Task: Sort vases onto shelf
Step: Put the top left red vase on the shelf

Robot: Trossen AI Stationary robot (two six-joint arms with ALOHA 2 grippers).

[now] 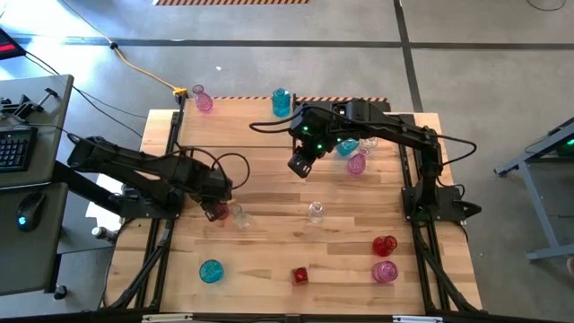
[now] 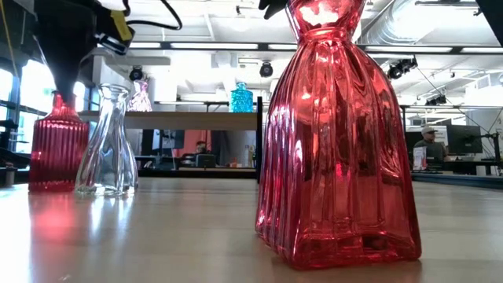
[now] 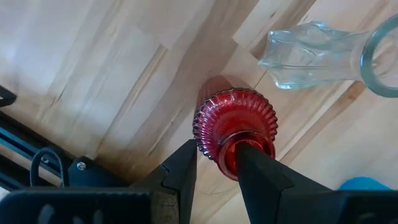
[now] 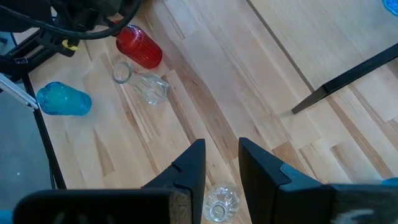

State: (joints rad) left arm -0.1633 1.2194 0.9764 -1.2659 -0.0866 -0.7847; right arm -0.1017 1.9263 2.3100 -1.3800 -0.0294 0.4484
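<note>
Filling most of the low view, a tall ribbed red vase (image 2: 338,149) stands upright on the plank tabletop (image 2: 157,236), closest to the lens. Farther back on that surface stand a clear vase (image 2: 108,141) and a darker ribbed red vase (image 2: 56,145), side by side.

From above, the left gripper (image 1: 213,205) sits at the table's left-centre. Its wrist camera shows its two fingers (image 3: 180,171) still part open at the narrow neck of that ribbed red vase (image 3: 236,127), with the clear vase (image 3: 311,56) just beside it.

The right gripper (image 1: 300,163) hangs over the middle of the table, at the near edge of the shelf (image 1: 242,112). Its fingers (image 4: 189,165) stand a narrow gap apart with nothing between them; a small clear vase (image 4: 221,202) sits on the planks below.

A pink vase (image 1: 203,100) and a teal vase (image 1: 282,101) stand on the shelf's far side, and more teal and pink vases (image 1: 352,154) cluster beneath the right arm. Near the table's front edge lie a teal vase (image 1: 211,270), a small red one (image 1: 300,275), and a red and a pink one (image 1: 385,258).

Around the table the floor (image 1: 466,54) is grey concrete. A desk with a keyboard (image 1: 13,148) stands to the left. Beyond the table, the low view shows an open workshop with ceiling ducts and a person in a cap (image 2: 428,149) seated at a monitor.
</note>
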